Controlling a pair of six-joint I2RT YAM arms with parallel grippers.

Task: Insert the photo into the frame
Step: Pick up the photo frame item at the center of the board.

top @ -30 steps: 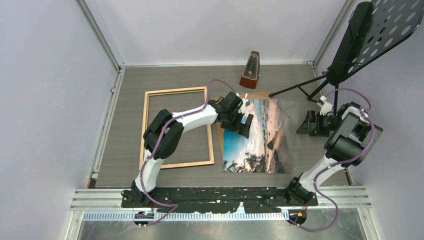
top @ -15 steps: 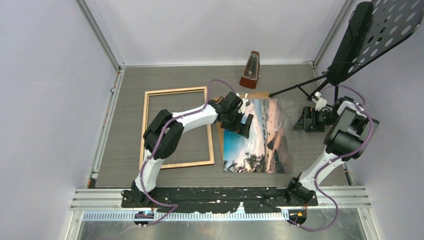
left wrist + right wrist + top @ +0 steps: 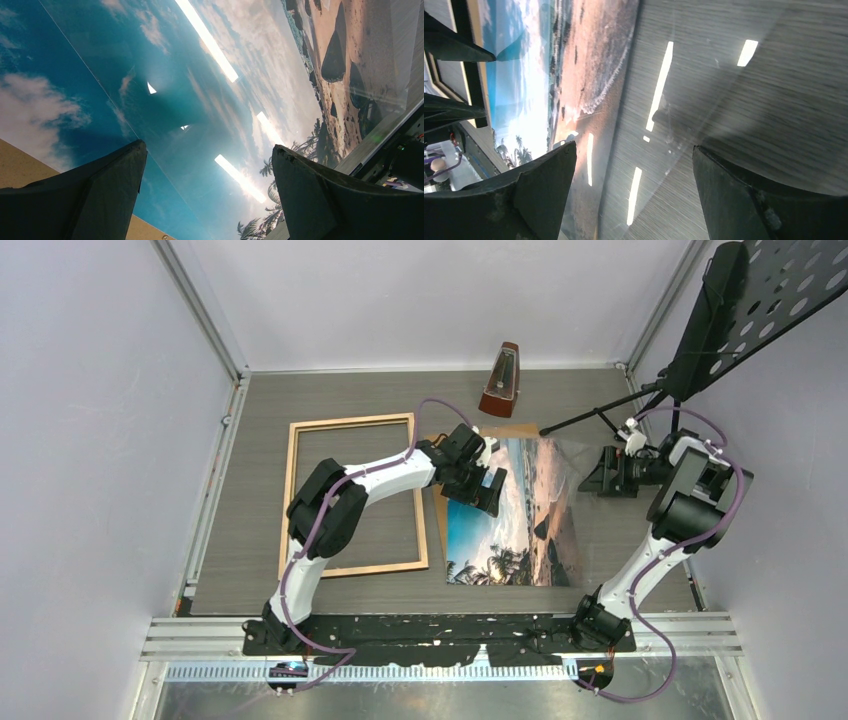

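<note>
The photo, a glossy beach print, lies face up right of centre on a brown hardboard sheet. A clear pane lies over it, shifted right onto the table. The wooden frame lies flat to the left, with bare table showing inside it. My left gripper is open just above the photo's upper left; its wrist view shows sky between the spread fingers. My right gripper is open and empty at the pane's right edge, with the pane below.
A brown metronome stands at the back centre. A black music stand rises at the back right, and its legs reach onto the table near my right gripper. Walls close in the left, back and right sides.
My right gripper has moved left and slightly back, closer to the pane's right edge. The left arm, photo and frame have not moved.
</note>
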